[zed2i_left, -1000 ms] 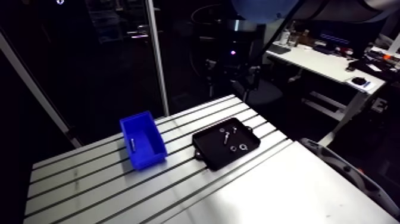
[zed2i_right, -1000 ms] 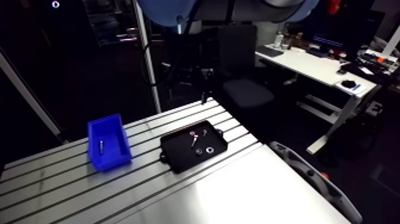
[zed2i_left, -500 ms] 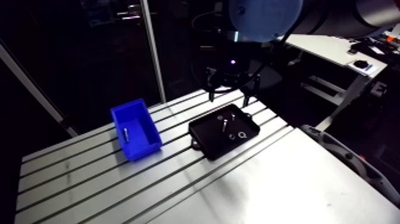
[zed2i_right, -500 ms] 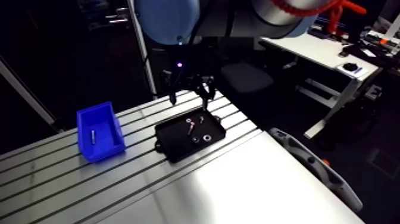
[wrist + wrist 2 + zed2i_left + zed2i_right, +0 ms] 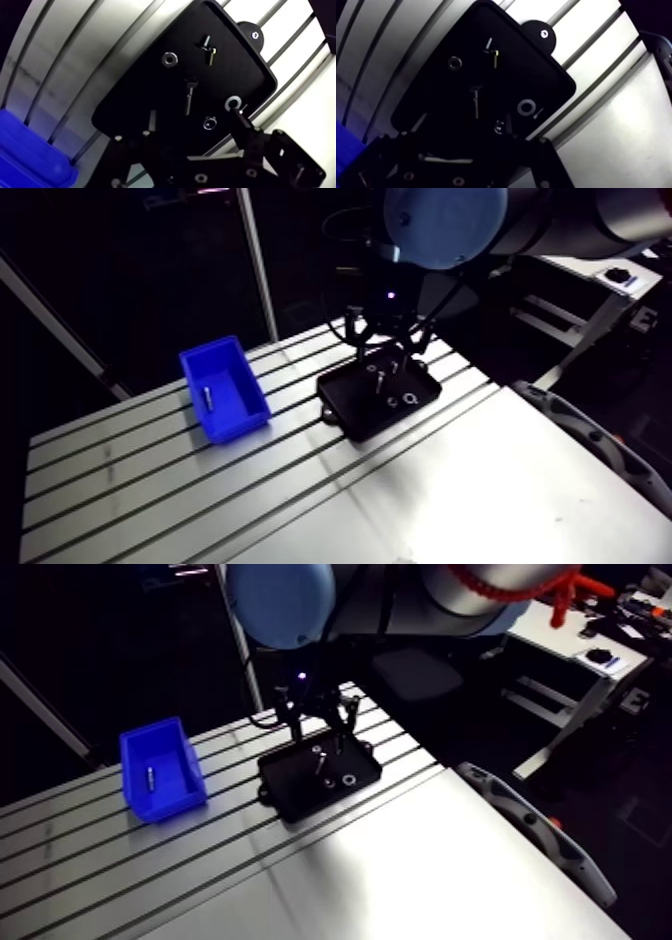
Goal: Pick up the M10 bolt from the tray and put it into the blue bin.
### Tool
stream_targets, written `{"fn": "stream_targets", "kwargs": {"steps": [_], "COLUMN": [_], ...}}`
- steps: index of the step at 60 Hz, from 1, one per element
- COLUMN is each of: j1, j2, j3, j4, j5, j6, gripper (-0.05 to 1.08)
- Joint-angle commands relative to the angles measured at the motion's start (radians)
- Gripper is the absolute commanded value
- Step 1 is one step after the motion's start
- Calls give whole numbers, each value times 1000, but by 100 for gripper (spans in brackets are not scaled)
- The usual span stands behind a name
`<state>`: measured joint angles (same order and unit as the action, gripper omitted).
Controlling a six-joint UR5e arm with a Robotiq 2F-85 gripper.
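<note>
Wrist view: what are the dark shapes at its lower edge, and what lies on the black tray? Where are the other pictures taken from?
A robot arm works at a slotted table. The wrist camera looks down past its hand; the dark shapes are the hand's two fingers, open, holding nothing. Below them lies a black tray with a long bolt, a shorter screw and washers. The arm view comes from a camera higher on the arm; it shows a blue bin beside the tray.

Dark M10 bolt flat at the middle of the black tray, blue bin nearby.
</note>
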<state>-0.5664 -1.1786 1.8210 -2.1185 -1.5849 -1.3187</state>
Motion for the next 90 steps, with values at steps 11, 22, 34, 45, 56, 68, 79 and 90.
{"fn": "stream_targets", "kwargs": {"steps": [11, 22, 34, 45, 56, 68, 79, 90], "j1": [2, 2, 2, 3, 3, 3, 3, 3], "j2": [27, 39, 53, 55, 59, 70, 70, 75], "j3": [16, 16, 16, 17, 17, 18, 19, 17], "j4": [-31, -38, -38, -38, -38, -40, -51, -51], "j5": [0, 0, 0, 0, 0, 1, 0, 1], "j6": [0, 2, 17, 20, 20, 20, 20, 20], "gripper": [45, 46, 46, 46, 47, 48, 50, 53]}}
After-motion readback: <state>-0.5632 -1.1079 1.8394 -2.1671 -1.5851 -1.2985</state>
